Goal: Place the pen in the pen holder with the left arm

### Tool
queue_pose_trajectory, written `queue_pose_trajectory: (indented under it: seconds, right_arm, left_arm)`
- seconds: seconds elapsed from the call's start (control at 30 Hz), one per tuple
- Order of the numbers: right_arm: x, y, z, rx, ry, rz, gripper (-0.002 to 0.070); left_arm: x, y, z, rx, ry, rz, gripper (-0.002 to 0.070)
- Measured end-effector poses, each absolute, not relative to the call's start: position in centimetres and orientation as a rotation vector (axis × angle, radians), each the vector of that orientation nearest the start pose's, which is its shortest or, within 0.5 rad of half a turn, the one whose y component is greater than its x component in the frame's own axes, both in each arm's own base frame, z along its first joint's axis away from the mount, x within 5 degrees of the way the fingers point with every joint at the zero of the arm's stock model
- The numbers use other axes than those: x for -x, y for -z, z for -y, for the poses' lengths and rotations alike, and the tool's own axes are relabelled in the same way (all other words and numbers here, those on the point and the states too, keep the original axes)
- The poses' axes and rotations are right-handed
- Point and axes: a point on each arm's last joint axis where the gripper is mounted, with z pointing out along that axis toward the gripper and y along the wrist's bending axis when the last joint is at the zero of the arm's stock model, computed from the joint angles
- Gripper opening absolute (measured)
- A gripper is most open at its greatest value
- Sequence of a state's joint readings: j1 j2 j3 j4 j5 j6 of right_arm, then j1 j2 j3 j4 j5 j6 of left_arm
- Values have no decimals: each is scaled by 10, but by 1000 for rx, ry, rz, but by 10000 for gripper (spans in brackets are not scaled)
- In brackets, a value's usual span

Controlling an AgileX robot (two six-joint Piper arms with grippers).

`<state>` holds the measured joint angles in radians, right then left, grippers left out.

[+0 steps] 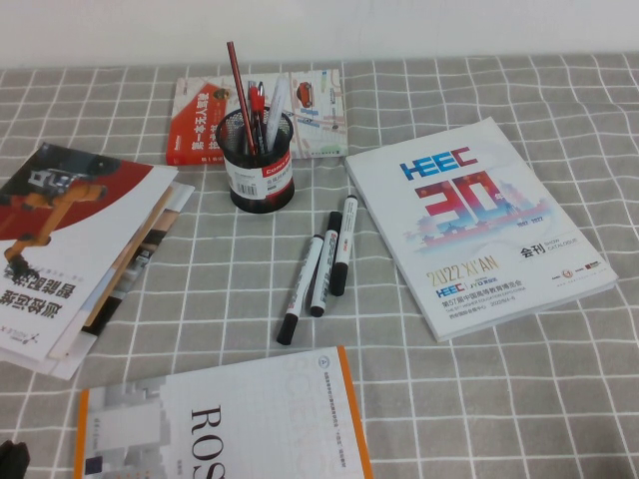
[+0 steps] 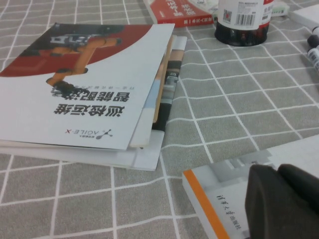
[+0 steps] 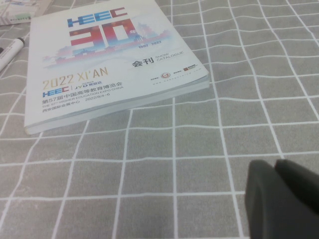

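The pen [image 1: 237, 88], a thin dark-red stick, stands tilted inside the black mesh pen holder [image 1: 260, 160] at the back middle of the table, beside a short red pen and a white marker. The holder's base and barcode label [image 2: 241, 22] show far off in the left wrist view. My left gripper [image 2: 278, 172] is shut and empty, low over the orange-edged book [image 2: 214, 199] at the near left; only a dark bit of it [image 1: 10, 461] shows in the high view. My right gripper [image 3: 275, 164] is shut with nothing in it, above bare cloth near the HEEC catalogue [image 3: 99, 64].
Three black-capped white markers [image 1: 321, 271] lie in front of the holder. A stack of brochures [image 1: 70, 249] lies at the left, a red book [image 1: 205, 120] behind the holder, the HEEC catalogue [image 1: 479, 220] at the right, and the orange-edged book [image 1: 230, 419] at the front.
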<state>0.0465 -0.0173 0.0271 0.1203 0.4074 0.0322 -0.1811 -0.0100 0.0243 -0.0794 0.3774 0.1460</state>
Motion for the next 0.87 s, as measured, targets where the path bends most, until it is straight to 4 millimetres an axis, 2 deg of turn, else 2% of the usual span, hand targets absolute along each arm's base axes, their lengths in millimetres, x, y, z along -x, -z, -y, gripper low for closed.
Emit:
queue_pose_trajectory:
  seconds: [0.87]
  right_arm:
    - [-51,-169,-7,-59,-174,-1901,-15]
  left_arm:
    - [-52,-171,9,-211,63,-1866,-2]
